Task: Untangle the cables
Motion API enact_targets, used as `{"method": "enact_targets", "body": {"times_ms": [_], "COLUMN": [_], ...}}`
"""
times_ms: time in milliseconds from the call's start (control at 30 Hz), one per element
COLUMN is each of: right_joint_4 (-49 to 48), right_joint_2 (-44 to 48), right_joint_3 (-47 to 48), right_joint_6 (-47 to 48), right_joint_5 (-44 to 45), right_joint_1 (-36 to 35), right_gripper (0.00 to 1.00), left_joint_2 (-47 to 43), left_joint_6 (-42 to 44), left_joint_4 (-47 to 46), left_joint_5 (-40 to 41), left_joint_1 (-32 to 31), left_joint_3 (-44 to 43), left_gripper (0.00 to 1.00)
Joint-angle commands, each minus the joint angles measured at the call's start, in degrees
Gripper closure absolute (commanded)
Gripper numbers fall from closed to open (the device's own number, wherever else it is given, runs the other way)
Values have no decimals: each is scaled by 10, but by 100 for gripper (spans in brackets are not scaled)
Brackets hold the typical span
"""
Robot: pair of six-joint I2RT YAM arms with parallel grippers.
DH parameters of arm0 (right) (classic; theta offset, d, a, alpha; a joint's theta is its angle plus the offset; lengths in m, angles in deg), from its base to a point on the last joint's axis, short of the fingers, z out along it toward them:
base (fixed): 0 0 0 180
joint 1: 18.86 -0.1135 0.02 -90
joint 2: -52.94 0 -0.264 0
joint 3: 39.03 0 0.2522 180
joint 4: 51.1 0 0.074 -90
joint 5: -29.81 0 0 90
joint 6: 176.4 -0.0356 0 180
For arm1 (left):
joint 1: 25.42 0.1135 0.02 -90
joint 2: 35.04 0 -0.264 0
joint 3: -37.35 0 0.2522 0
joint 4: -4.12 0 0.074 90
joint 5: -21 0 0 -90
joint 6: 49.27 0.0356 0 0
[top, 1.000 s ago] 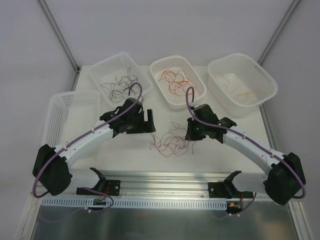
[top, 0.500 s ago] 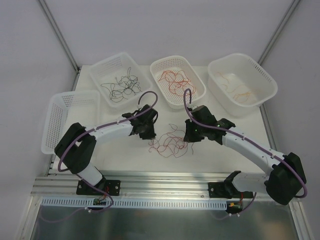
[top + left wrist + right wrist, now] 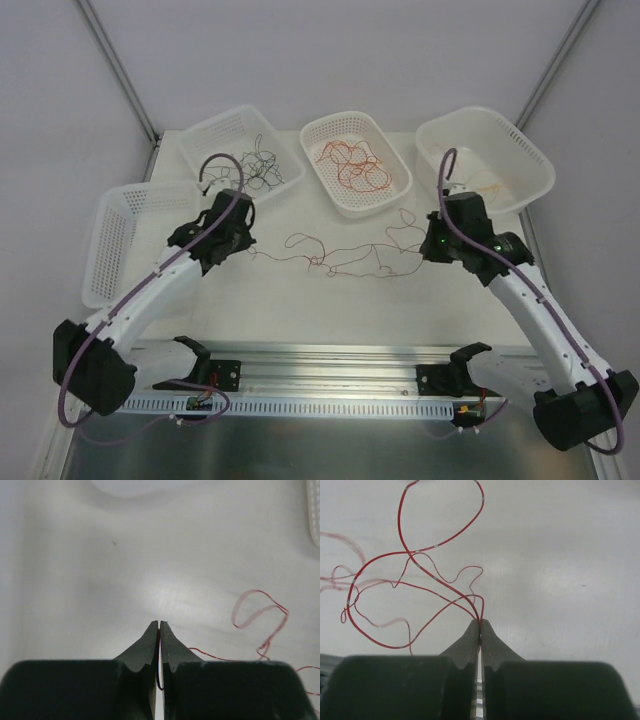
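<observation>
**Overhead view with both wrist views.** A loose bundle of thin red and brownish-red cables (image 3: 335, 262) lies drawn out across the middle of the white bench (image 3: 330, 305). It is strung between the two arms and tangled near its centre. The left arm (image 3: 150, 285) reaches in from the left. The left jaws, at the bundle's left end, are pressed together on one dark-red cable (image 3: 158, 675). The wrist view shows it as a fine line in the slit between them, with more red wire looping off to the right on the bench. The right arm (image 3: 530, 295) reaches in from the right. The right jaws, at the bundle's right end, are likewise closed, pinching several red cables (image 3: 478, 615) at their tips, and loops fan up and to the left from there. Three white baskets stand along the far edge. The left basket (image 3: 222, 118) holds black cables (image 3: 248, 170), the middle basket (image 3: 345, 117) holds red and orange cables (image 3: 355, 170), and the right basket (image 3: 482, 112) holds a few orange cables (image 3: 480, 185). A fourth basket (image 3: 140, 192) stands at the bench's left edge, just beside the left arm.
</observation>
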Motion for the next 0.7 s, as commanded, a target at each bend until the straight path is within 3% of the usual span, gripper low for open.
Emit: {"method": "enact_targets", "body": {"times_ms": [0, 267, 533, 667], "right_joint_4": [65, 69, 70, 52], "right_joint_2": [50, 84, 66, 58], "right_joint_3": [54, 125, 94, 58], "right_joint_6": [23, 10, 10, 12], "right_joint_5": [15, -43, -76, -128], "right_joint_1": [91, 247, 268, 268], "right_gripper": [99, 99, 99, 99], "left_joint_2": [-91, -150, -151, -144], "left_joint_6": [74, 165, 205, 209], "left_joint_4": [84, 142, 164, 166], "left_joint_5": [96, 148, 172, 119], "left_joint_1": [53, 131, 148, 148], "left_joint_3": [-18, -141, -242, -318], "left_gripper": [100, 100, 100, 100]}}
